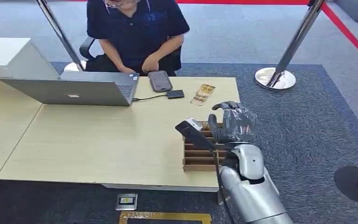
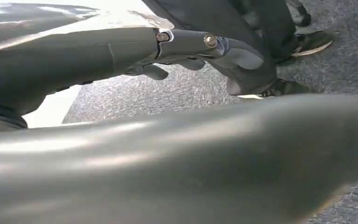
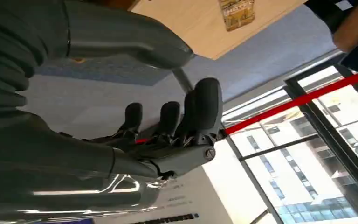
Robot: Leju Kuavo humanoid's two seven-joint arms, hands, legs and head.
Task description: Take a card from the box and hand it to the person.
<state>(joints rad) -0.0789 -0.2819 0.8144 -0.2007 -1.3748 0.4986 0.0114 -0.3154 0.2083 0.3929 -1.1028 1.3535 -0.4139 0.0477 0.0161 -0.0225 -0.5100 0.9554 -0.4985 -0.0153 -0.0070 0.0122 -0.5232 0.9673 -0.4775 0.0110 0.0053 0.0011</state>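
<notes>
A wooden slotted card box [image 1: 198, 157] stands at the table's near right edge. My right hand [image 1: 233, 122] hovers just above its far end, fingers curled, and holds nothing. The right wrist view has the curled fingers [image 3: 200, 109] with no card in them. The person [image 1: 135, 28] in a dark blue shirt sits across the table with both hands at its far edge. My left hand [image 2: 186, 44] hangs low over the carpet, holding nothing, its fingers stretched out.
An open laptop [image 1: 74, 91] stands at the far left of the table [image 1: 98, 140], with a phone [image 1: 160, 80], a small black device [image 1: 175, 94] and a printed card [image 1: 202, 94] near the person. A stanchion base [image 1: 275, 78] stands on the carpet to the right.
</notes>
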